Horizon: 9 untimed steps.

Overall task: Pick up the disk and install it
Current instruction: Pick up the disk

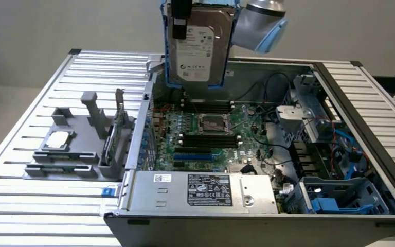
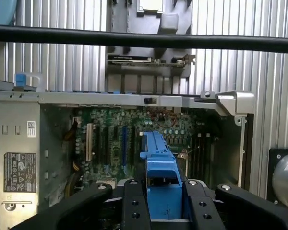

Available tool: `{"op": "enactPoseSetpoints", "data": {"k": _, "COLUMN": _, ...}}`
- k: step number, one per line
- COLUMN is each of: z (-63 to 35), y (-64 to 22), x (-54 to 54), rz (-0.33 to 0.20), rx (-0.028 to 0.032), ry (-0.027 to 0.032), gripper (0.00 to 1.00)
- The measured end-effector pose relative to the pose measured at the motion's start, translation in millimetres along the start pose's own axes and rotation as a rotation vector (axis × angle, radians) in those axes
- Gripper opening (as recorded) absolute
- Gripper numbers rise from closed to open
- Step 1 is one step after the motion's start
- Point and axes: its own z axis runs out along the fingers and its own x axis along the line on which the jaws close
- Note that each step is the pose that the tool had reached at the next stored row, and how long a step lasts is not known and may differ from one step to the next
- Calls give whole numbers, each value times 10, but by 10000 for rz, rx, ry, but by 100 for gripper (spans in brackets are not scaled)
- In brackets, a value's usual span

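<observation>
The disk (image 1: 199, 54), a silver-grey drive with a white label in a blue carrier, hangs upright high over the rear of the open computer case (image 1: 321, 69). My gripper (image 1: 192, 21) is shut on its upper part, with one black finger (image 1: 180, 23) lying across the labelled face. In the wrist view the blue carrier edge of the disk (image 2: 158, 158) sticks out between the two black fingers (image 2: 134, 206) of the gripper (image 2: 164, 211), and the motherboard (image 2: 129, 139) lies beyond it.
The case holds a motherboard (image 1: 208, 131), a labelled power supply (image 1: 204, 190) at the front and a blue drive bay (image 1: 338, 198) at the exterior view's lower right. A grey holder (image 1: 70, 149) with a small silver chip and an upright circuit card (image 1: 119, 131) stands on the slatted table (image 1: 33, 206). A black cable (image 2: 144, 39) crosses the wrist view.
</observation>
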Motion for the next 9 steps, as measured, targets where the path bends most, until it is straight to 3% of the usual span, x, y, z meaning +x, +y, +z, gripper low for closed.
{"op": "enactPoseSetpoints", "data": {"k": 9, "z": -29, "y": -360, "x": 185, "rz": 0, "rx": -12, "ry": 0, "gripper": 33}}
